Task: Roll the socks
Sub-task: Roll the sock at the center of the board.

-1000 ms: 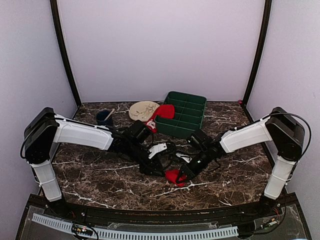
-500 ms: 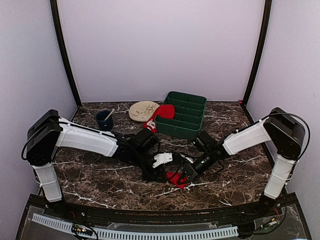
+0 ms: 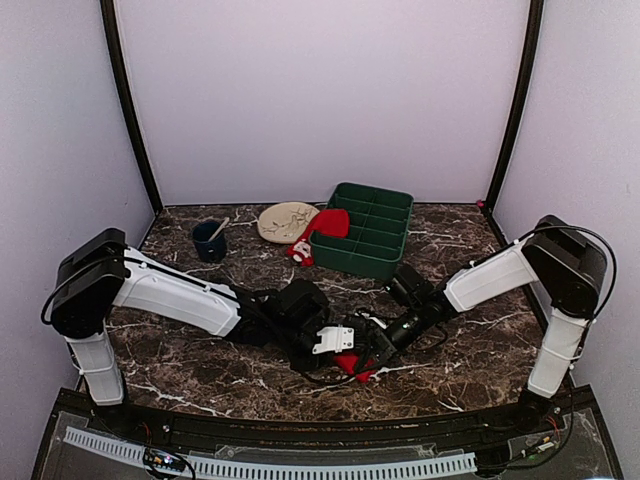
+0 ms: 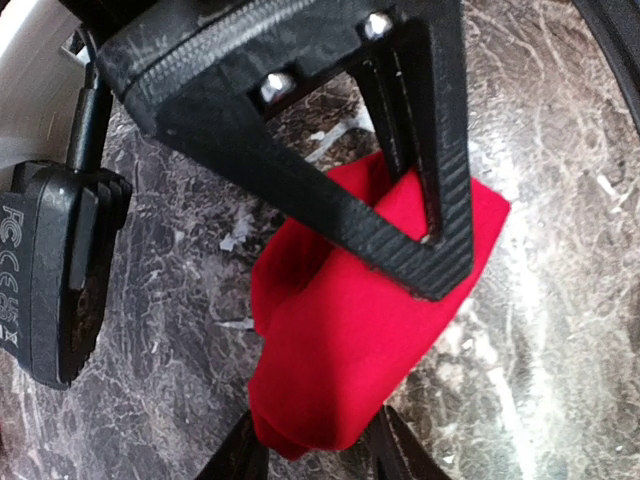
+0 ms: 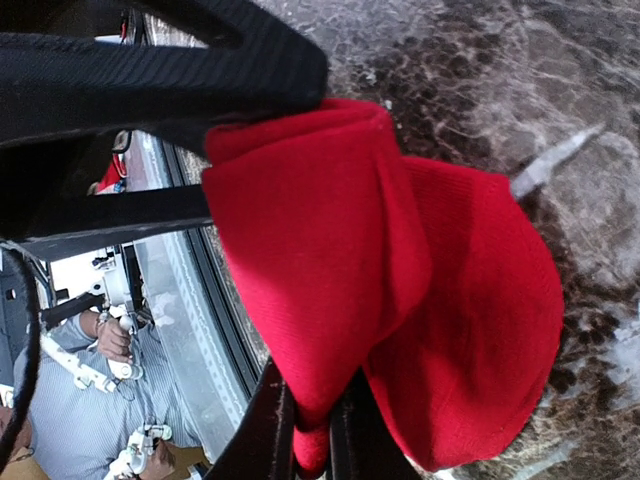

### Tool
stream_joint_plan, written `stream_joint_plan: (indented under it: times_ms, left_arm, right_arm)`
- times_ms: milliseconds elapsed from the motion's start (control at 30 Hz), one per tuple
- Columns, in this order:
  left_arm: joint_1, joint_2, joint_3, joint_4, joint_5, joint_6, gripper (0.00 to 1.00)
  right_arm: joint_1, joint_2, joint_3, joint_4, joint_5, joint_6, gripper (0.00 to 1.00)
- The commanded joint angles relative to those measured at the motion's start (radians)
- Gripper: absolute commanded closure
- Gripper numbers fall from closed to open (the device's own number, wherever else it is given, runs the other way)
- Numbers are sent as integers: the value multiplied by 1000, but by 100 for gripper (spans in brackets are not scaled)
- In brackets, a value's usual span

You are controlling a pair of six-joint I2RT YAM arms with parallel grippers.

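One red sock [image 3: 352,366] lies bunched on the marble table near the front, between both grippers. My left gripper [image 3: 335,347] straddles the thick folded end of this sock [image 4: 350,330], its two fingers still open around the fold. My right gripper [image 3: 367,351] is shut on a thin fold of the same sock [image 5: 400,280], pinched tight between its fingertips. The other red sock [image 3: 331,222] hangs over the rim of the green bin, its white patterned end [image 3: 300,251] on the table.
A green compartment bin [image 3: 380,238] stands at the back centre. Left of it are a beige plate [image 3: 284,220] and a dark blue cup [image 3: 208,240] with a stick in it. The two arms almost touch over the sock.
My left gripper has moved right and toward the front, closing in on the sock beside the right gripper. The sock now shows less from above. The right gripper keeps its pinch.
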Motion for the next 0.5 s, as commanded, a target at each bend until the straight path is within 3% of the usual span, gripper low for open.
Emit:
stream_joint_plan:
  times_ms: [0, 333, 467]
  left_arm:
    - [-22, -51, -40, 82, -95, 63, 63]
    - [-31, -142, -129, 170, -184, 107, 63]
    - [-34, -171, -144, 151, -132, 111, 63]
  right_arm:
    - [-9, 12, 11, 0, -37, -24, 100]
    - [-8, 25, 28, -42, -50, -60, 100]
    - [-8, 26, 31, -47, -58, -67, 100]
